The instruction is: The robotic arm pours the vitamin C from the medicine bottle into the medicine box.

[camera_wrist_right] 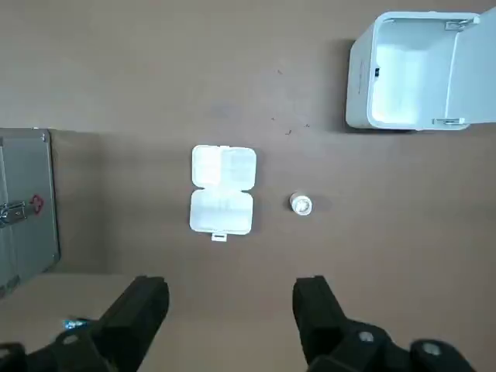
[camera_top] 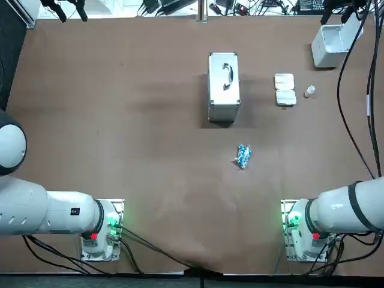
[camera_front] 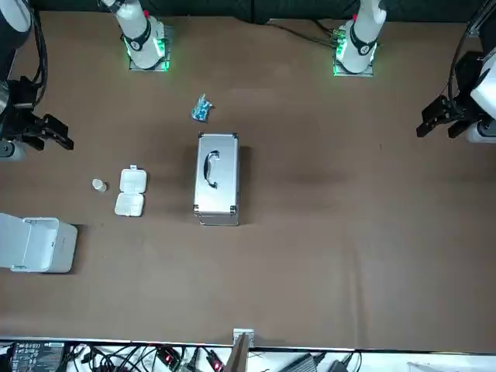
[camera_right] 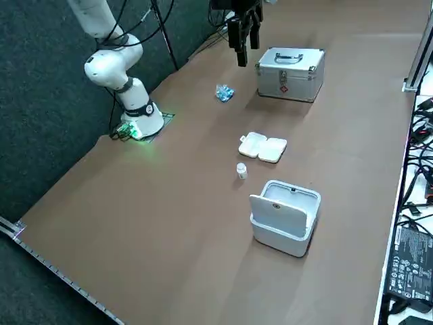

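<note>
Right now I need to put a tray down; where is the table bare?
Bare: the table on the parked arm's side of the metal case, and between the blue packet and the arm bases. Crowded: pill box, small bottle, white bin, with the open right hand overhead.

The box [camera_top: 285, 89] is lying on the table [camera_top: 120, 132] between the case [camera_top: 224, 87] and the bottle [camera_top: 309, 91], the bin [camera_top: 330, 45] sitting beyond; the end effector [camera_wrist_right: 232, 298] is hovering above, spread.

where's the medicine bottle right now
Top view: the medicine bottle stands on the right, just right of the open medicine box; the right gripper hovers open high nearby.
</note>
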Controlling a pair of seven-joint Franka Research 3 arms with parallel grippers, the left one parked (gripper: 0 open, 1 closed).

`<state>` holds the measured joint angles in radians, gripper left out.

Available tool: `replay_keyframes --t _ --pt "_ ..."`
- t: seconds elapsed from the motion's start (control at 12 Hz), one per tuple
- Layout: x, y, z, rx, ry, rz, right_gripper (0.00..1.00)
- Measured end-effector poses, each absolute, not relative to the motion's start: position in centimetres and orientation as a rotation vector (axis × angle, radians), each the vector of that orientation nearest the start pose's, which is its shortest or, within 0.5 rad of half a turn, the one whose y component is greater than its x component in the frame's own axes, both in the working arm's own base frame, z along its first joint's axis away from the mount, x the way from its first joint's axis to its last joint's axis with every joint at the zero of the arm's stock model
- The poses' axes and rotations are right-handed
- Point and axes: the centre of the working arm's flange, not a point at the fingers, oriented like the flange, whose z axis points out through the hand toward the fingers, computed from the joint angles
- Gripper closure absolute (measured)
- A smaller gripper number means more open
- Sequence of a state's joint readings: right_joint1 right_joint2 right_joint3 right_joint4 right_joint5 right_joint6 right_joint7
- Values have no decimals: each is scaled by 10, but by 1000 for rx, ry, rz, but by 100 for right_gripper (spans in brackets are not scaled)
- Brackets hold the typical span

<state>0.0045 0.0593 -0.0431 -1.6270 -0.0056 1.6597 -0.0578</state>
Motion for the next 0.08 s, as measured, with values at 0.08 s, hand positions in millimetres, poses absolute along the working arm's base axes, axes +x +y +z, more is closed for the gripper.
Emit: replay_keyframes --t 0.08 --pt "577 -22 572 -3148 -31 41 0"
